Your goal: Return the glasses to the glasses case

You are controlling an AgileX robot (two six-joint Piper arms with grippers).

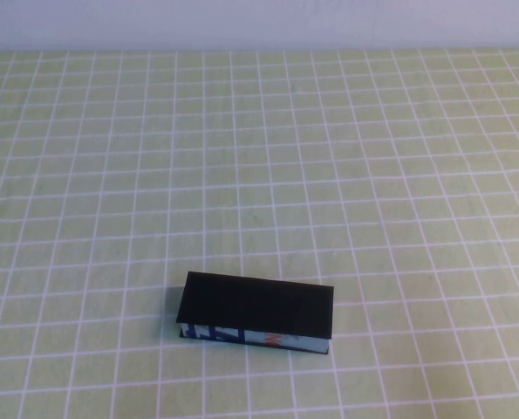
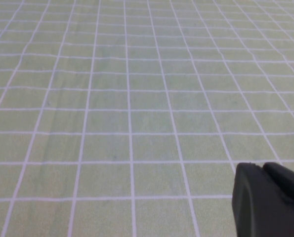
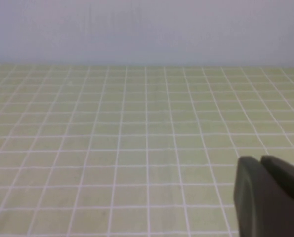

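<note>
Neither arm appears in the high view; each wrist view shows only a dark rounded part of its own gripper, the left gripper and the right gripper, above bare cloth, and I cannot tell if either is apart or together. The glasses case is a black rectangular box with its flat matte lid down and a light-blue printed front edge. It lies in the near middle of the table, on a green cloth with a white grid. Behind is a pale wall. The glasses are not visible.
</note>
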